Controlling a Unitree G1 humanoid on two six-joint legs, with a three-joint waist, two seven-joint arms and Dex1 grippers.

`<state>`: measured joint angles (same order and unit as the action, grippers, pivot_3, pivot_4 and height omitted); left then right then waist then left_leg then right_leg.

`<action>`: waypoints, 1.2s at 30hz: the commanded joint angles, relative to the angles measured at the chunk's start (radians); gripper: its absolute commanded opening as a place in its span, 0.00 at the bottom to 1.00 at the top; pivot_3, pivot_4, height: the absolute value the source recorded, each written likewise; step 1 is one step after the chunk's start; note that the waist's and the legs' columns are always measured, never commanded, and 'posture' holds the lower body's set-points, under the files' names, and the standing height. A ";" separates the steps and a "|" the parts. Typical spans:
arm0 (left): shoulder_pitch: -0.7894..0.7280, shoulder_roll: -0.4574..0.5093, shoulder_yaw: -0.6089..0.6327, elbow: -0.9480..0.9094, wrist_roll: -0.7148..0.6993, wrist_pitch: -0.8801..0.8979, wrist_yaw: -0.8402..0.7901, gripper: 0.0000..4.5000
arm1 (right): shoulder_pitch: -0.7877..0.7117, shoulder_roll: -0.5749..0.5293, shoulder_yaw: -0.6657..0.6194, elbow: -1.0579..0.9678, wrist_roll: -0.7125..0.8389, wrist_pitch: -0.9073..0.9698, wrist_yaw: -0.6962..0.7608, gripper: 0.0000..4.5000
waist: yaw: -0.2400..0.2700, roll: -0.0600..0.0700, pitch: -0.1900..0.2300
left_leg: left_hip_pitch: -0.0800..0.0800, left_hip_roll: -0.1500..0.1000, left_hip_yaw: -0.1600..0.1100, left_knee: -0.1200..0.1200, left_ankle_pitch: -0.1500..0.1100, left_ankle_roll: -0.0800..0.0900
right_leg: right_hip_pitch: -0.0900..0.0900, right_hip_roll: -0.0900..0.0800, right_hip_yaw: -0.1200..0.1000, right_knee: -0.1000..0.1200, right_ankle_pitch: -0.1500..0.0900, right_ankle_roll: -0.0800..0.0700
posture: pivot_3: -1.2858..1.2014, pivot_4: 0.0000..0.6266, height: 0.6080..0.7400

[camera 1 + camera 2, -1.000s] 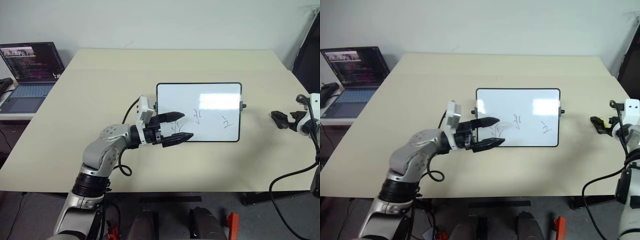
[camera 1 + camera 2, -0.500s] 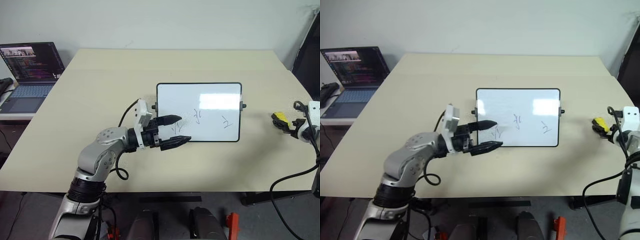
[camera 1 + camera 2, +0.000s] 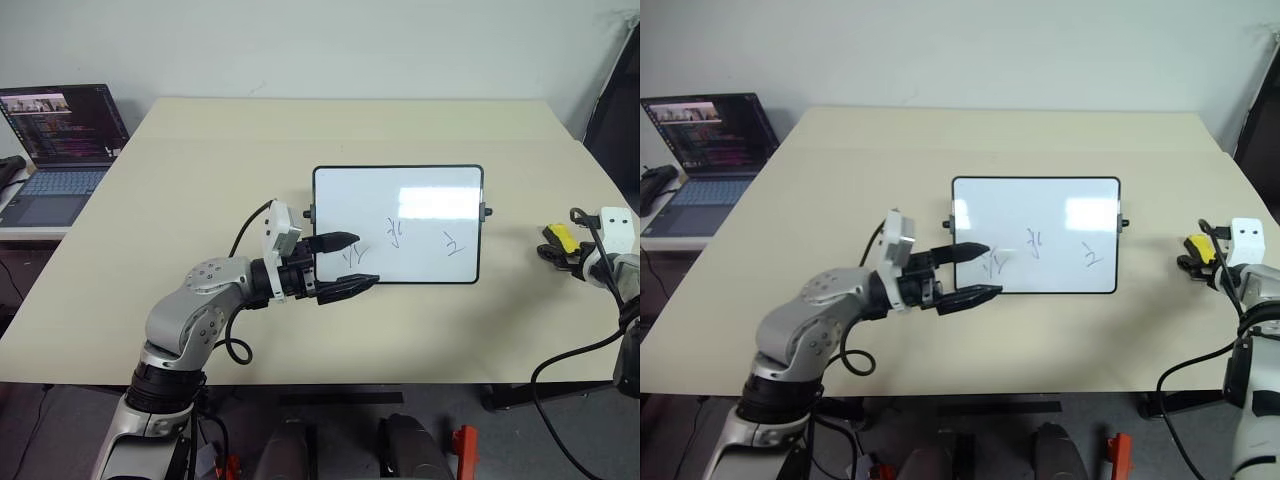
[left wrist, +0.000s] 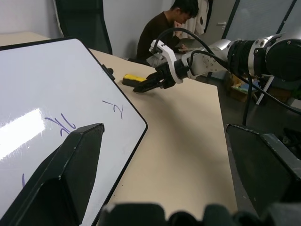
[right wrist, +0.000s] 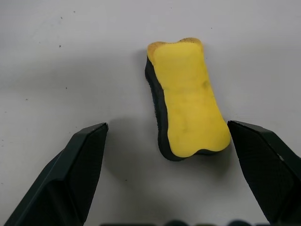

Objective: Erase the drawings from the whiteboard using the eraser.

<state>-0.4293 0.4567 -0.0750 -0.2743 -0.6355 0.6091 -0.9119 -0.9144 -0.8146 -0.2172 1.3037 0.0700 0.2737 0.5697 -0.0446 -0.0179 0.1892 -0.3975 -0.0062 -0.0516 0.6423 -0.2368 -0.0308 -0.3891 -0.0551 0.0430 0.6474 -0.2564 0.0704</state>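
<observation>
We hold our right gripper [image 5: 167,183] wide open around the eraser [image 5: 188,96], lying on the bench [image 3: 200,180] right of the whiteboard [image 3: 420,200]; our left gripper [image 3: 345,265], also open, hovers at the board's edge, probably to steady it.

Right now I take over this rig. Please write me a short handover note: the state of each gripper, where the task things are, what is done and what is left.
Left gripper: open, holding nothing, poised at the lower left corner of the whiteboard.
Right gripper: open, holding nothing, right at the eraser, fingers on either side of it, not closed.
Eraser: lying flat on the table, to the right of the board, yellow face up.
Whiteboard: standing on the table in the middle.
Done: nothing erased; all three drawings are on the board's lower half.
Left: close on the eraser, lift it, carry it to the board, wipe off each drawing.
</observation>
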 commanded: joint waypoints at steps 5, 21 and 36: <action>0.003 0.005 0.014 -0.054 -0.021 0.002 0.007 1.00 | -0.007 -0.010 -0.017 -0.015 0.006 -0.026 -0.010 0.53 | 0.000 0.000 0.000 | 0.000 0.000 0.000 0.000 0.000 0.000 | 0.000 0.000 0.000 0.000 0.000 0.000 | 0.52 0.24 1.00; -0.006 0.030 0.024 -0.021 -0.002 -0.013 -0.011 1.00 | 0.089 -0.116 -0.090 -0.276 0.108 -0.013 0.164 0.22 | 0.001 0.000 0.000 | 0.000 0.000 0.000 0.000 0.000 0.000 | 0.000 0.000 0.000 0.000 0.000 0.000 | 0.52 0.24 1.00; 0.079 0.247 0.142 0.190 0.113 -0.167 -0.123 1.00 | 0.276 -0.001 0.131 -1.550 0.416 0.437 0.284 0.22 | -0.013 0.001 -0.001 | 0.001 0.002 -0.001 0.001 0.000 0.000 | 0.000 0.001 0.000 0.002 0.000 0.000 | 0.52 0.24 1.00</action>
<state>-0.3597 0.6869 0.0358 -0.0887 -0.5363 0.4778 -1.0193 -0.6072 -0.8259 -0.1327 -0.1852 0.4755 0.6900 0.8645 -0.0575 -0.0166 0.1885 -0.3964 -0.0041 -0.0524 0.6435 -0.2369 -0.0307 -0.3894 -0.0543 0.0430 0.6491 -0.2565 0.0705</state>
